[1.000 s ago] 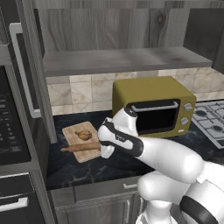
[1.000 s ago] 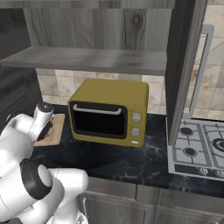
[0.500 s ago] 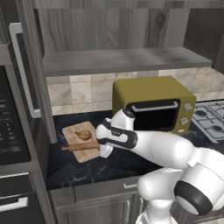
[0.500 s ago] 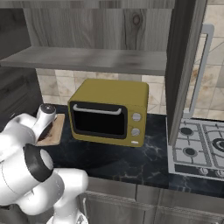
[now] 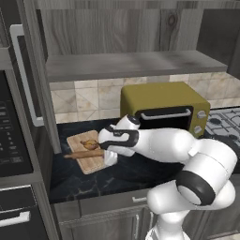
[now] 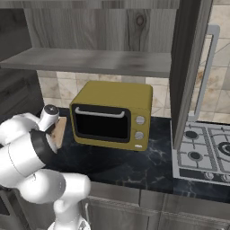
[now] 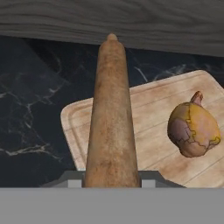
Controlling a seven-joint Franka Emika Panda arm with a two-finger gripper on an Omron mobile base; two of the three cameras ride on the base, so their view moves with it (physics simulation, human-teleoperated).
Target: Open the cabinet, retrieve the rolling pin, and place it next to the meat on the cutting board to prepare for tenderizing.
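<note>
My fingers [image 5: 107,152] grip the rolling pin [image 5: 84,153] over the cutting board [image 5: 86,151], near side of the meat [image 5: 89,143] — I'd lower it level, clear of the meat, then release.

1. The arm is reaching left and low over the board [image 5: 89,161].
2. The gripper [image 5: 107,151] is pointing along the board, above its near edge.
3. Its jaws are clamping the pin [image 7: 111,127].
</note>
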